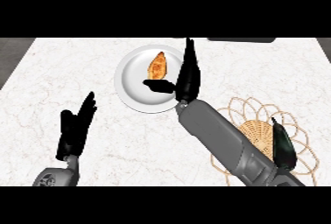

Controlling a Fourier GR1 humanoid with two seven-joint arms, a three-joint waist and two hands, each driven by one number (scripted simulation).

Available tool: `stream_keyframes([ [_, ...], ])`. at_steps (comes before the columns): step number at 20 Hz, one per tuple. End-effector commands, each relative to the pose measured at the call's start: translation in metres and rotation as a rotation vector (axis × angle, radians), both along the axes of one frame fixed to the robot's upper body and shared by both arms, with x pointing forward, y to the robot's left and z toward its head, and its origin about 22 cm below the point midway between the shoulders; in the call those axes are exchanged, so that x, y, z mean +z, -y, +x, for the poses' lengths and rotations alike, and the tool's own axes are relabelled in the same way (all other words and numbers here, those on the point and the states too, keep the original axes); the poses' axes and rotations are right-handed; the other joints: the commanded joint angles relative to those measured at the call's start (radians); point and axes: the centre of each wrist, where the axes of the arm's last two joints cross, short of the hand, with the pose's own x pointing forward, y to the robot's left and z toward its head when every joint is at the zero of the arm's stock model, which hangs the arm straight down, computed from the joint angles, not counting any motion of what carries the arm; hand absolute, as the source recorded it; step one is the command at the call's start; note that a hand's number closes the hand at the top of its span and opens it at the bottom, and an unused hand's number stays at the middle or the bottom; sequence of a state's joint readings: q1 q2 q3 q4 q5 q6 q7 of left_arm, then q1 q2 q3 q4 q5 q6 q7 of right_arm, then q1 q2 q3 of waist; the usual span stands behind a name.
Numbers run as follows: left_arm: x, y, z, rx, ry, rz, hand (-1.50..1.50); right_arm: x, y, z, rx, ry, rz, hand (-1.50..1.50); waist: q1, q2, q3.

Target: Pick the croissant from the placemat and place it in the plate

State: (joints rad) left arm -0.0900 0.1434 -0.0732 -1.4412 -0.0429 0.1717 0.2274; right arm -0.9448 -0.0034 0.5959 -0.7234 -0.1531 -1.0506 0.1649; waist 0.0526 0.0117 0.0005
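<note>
The golden croissant (158,65) lies on the white plate (132,94) at the counter's back middle, in the plate's upper part. My right hand (187,76) hovers along the plate's right rim with its fingers straight and pointing away from me. Its thumb (160,85) sticks out left over the plate, just below the croissant and not touching it. The hand is open and holds nothing. The woven placemat (258,127) sits at the right, partly hidden by my right forearm. At the lower left my left hand (74,127) rests open, fingers up.
A dark green elongated object (282,146) lies on the placemat's right side. A dark flat item (242,40) shows at the counter's far edge. The counter's left edge runs past a dark floor strip at the upper left.
</note>
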Motion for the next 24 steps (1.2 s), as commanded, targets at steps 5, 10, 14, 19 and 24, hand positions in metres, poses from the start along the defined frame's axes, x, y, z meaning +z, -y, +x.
stream_keyframes([
  [5,0.003,0.004,0.004,0.003,-0.007,0.009,0.00,-0.014,-0.006,-0.003,-0.074,-0.044,-0.027,-1.50,-0.008,-0.002,0.000],
  [10,0.001,0.032,0.004,0.003,0.007,-0.024,0.00,-0.017,0.003,0.007,-0.100,-0.055,-0.039,-1.50,-0.010,0.000,0.000],
  [14,0.000,0.005,-0.002,-0.002,-0.024,0.003,0.00,-0.031,-0.002,-0.006,-0.128,-0.085,-0.072,-1.50,-0.011,-0.004,0.000],
  [19,-0.004,0.014,-0.015,0.018,-0.006,-0.005,0.00,-0.054,0.003,-0.023,-0.132,-0.102,-0.082,-1.50,-0.014,-0.006,0.000],
  [24,-0.003,0.000,-0.003,0.015,-0.022,0.015,0.00,-0.055,0.016,-0.012,-0.170,-0.113,-0.083,-1.50,-0.038,-0.009,0.000],
])
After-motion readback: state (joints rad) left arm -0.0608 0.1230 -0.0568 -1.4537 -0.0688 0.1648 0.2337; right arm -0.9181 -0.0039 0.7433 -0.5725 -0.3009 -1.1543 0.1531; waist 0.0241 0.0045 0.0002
